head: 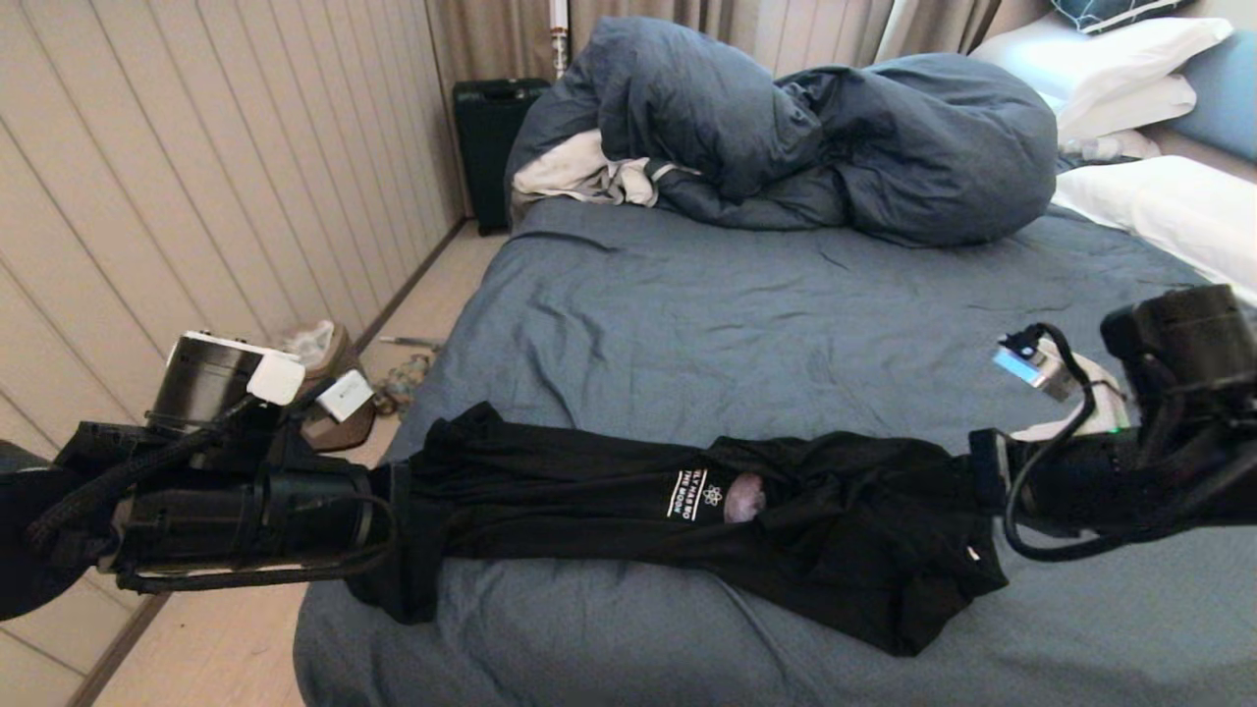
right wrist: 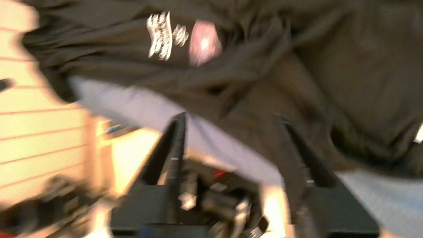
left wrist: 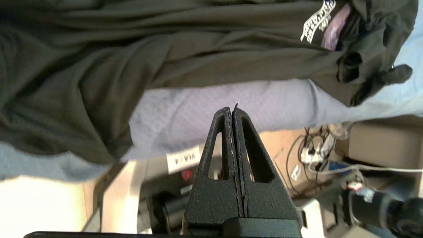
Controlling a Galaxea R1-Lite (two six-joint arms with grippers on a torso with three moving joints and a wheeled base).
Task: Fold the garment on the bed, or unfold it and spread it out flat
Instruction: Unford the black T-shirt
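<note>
Bed open beyond – garment along near edge

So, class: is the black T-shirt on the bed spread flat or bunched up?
Bunched up. The T-shirt lies in a long creased band across the bed, its print half hidden in folds.

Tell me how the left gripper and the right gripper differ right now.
The left gripper has its fingers pressed together and holds nothing; the right gripper has its fingers spread apart, also empty. The left gripper sits at the T-shirt's end by the bed's edge; the right gripper sits at the opposite end, further over the sheet. Both point toward the bunched black T-shirt lying between them.
</note>
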